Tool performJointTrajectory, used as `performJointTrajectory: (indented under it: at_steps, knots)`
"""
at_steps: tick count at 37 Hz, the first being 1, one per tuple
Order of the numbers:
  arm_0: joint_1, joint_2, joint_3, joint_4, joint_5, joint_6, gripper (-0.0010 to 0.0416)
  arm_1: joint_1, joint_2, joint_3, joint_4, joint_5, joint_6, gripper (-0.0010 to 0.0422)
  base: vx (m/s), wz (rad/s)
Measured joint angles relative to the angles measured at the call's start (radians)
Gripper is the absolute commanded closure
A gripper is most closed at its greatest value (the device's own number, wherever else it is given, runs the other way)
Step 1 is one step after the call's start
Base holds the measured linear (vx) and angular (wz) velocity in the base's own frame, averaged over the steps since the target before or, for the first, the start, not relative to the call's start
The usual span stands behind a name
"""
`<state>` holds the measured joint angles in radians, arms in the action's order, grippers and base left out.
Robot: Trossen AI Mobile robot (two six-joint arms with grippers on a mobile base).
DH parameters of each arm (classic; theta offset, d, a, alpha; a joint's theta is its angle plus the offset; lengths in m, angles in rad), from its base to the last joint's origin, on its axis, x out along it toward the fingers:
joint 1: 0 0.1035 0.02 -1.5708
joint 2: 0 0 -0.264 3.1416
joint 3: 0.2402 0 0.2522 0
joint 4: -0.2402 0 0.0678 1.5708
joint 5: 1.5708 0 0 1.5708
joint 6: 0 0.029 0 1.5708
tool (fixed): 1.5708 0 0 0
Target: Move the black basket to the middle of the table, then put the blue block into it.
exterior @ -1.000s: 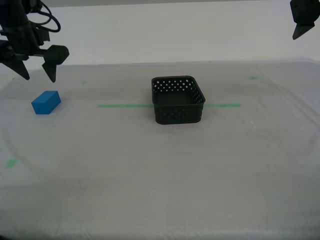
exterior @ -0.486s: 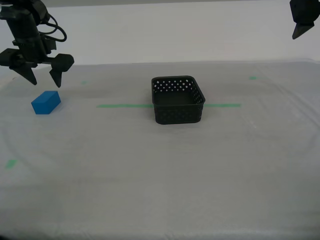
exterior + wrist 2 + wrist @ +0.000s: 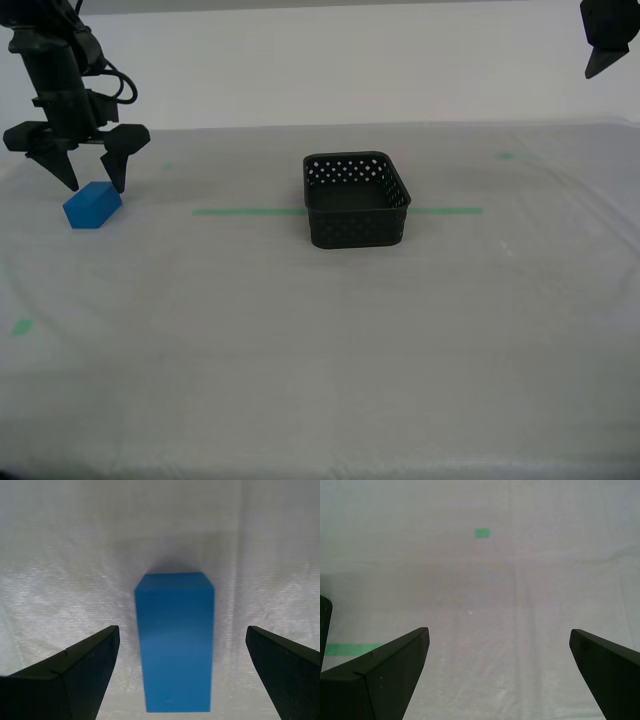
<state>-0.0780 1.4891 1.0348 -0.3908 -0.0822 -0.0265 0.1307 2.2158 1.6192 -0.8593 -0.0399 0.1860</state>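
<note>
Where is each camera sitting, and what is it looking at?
Exterior view: sits on my body off the arms, facing across the table at the black basket; both arms show in its upper corners.
Second wrist view: rides my second gripper, looking down on the blue block between its open fingers.
First wrist view: rides my first gripper, looking down at bare sheeting and green tape; its open fingers show.
Shared: the blue block appears in the exterior view and the second wrist view.

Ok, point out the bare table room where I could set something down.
Bare: the wide front strip of the table below the green tape line and black basket, and the stretch between basket and blue block. Crowded only at the block, under my second tool.
</note>
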Motion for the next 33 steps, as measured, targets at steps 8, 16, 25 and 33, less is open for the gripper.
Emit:
performJointTrajectory:
  at_steps: [8, 16, 25, 33]
  knots:
    - [0.0, 0.0, 0.0, 0.0, 0.0, 0.0, 0.0012, 0.0, -0.009, -0.002, 0.0, 0.003, 0.0, 0.0067, 0.0, 0.0]
    - [0.001, 0.0, 0.0, 0.0, 0.0, 0.0, 0.0012, 0.0, -0.008, -0.026, -0.005, 0.001, 0.0, 0.0067, 0.0, 0.0]
    - [0.0, 0.0, 0.0, 0.0, 0.0, 0.0, 0.0012, 0.0, -0.008, -0.148, 0.064, 0.001, 0.0, 0.0067, 0.0, 0.0]
    - [0.0, 0.0, 0.0, 0.0, 0.0, 0.0, 0.0012, 0.0, -0.009, -0.183, 0.114, 0.001, 0.004, 0.0067, 0.0, 0.0]
